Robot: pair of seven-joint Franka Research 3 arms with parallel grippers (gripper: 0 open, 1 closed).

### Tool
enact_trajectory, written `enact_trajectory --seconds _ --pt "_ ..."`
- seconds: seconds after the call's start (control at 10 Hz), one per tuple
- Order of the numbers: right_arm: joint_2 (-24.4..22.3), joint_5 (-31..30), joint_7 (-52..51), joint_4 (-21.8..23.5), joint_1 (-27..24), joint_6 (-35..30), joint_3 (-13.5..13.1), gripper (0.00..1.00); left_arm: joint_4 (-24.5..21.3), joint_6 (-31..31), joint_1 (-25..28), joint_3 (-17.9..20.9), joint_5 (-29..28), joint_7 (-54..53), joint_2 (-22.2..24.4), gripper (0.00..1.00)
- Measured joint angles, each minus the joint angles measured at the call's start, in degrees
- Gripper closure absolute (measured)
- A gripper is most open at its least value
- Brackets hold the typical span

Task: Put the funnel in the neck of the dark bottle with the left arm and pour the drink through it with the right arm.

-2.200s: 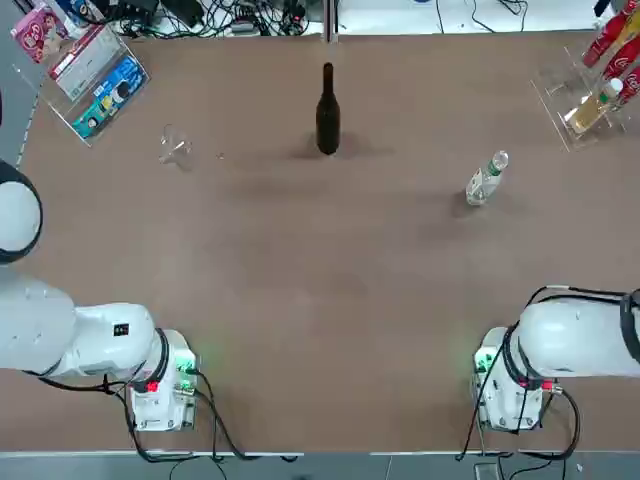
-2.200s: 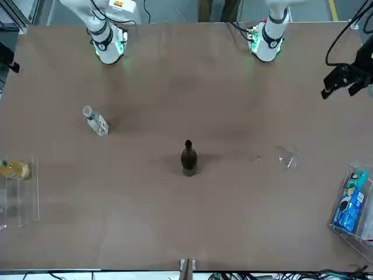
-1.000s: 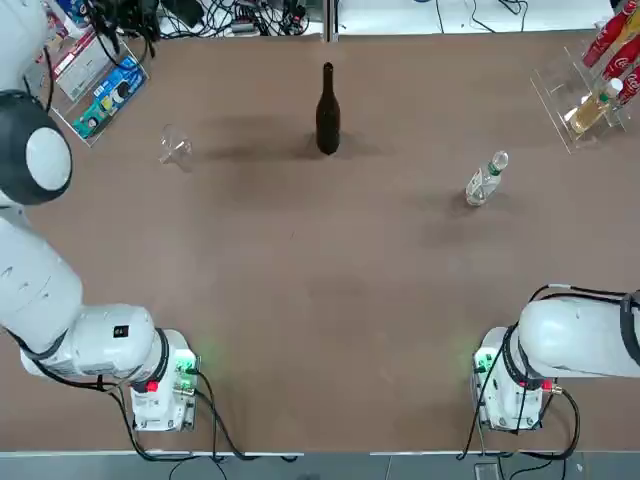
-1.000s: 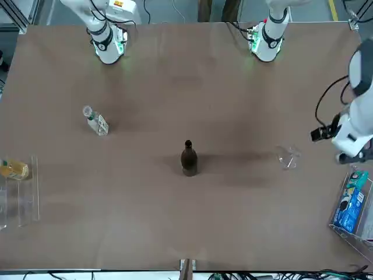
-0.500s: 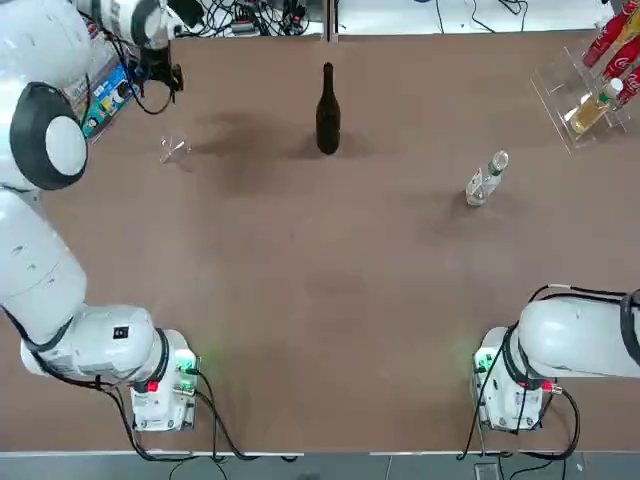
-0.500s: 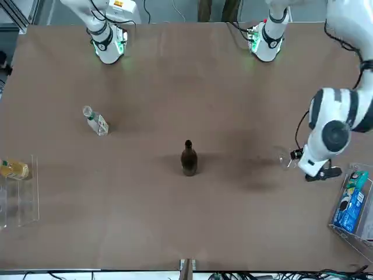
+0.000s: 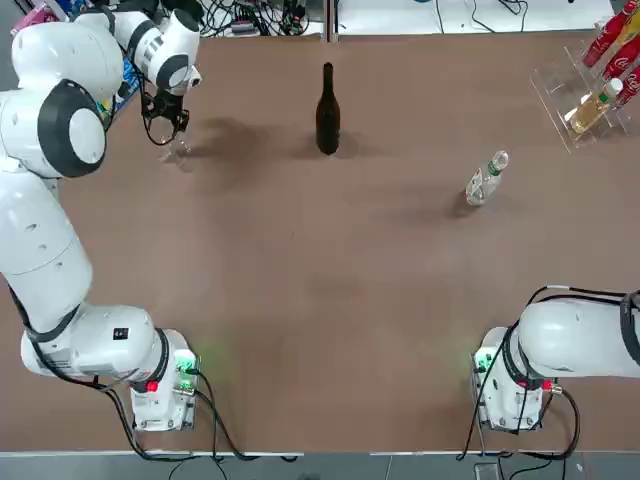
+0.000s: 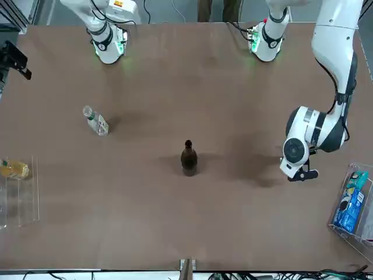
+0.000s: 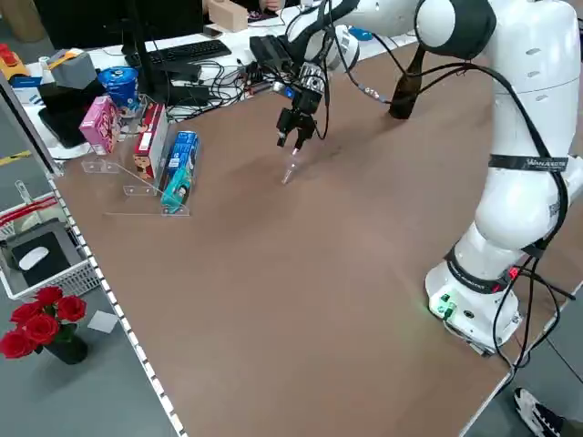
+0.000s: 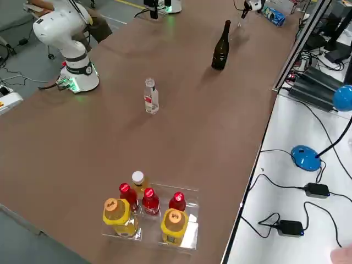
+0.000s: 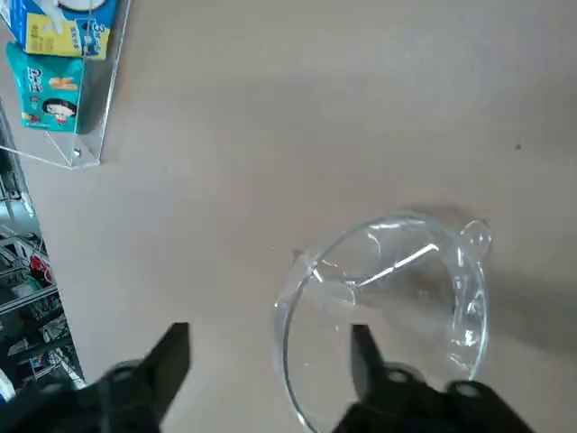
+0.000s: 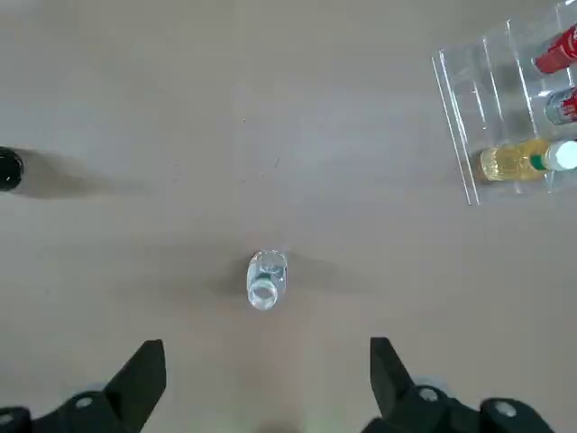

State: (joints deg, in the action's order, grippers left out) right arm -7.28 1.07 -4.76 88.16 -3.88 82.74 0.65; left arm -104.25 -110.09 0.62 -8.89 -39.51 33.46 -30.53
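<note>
funnel (image 11: 388, 307): clear plastic, wide round rim with a little tab, lying on its side on the smooth brown tabletop (image 7: 330, 280) near the far left corner.
left gripper (image 11: 270, 383): right above the funnel, black fingers (image 11: 167, 361) spread apart, one inside the rim, nothing gripped.
dark bottle (image 7: 327, 110): glossy near-black glass, long thin neck, upright mid far edge.
drink (image 7: 485, 180): small clear bottle, no cap, right side.
right gripper (image 12: 261, 388): high above the drink, jaws wide open.
</note>
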Motion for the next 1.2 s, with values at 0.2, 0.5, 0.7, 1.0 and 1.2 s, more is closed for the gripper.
enact_trajectory --seconds 0.2,0.5,0.7,1.0,1.2 --pt "0.0 0.0 0.0 0.2 0.3 0.0 0.2 0.0 -0.1 0.0 0.0 -0.1 -0.1 -0.4 0.0 0.61" --pt "0.0 0.0 0.0 1.0 0.5 0.0 0.4 0.0 -0.1 0.7 0.1 -1.7 -0.8 -4.9 0.8 0.95" --pt "0.1 0.0 0.0 2.0 0.6 -0.1 0.4 0.0 0.5 0.4 0.6 -2.6 2.9 -11.5 3.6 0.95" --pt "0.1 0.0 0.0 3.3 0.6 0.1 0.3 0.0 3.3 0.2 1.1 -3.3 17.1 -27.9 12.6 0.95" --pt "0.1 0.0 0.0 3.4 0.4 1.6 0.3 0.0 7.0 0.1 1.1 -5.1 25.0 -29.0 17.0 0.95"
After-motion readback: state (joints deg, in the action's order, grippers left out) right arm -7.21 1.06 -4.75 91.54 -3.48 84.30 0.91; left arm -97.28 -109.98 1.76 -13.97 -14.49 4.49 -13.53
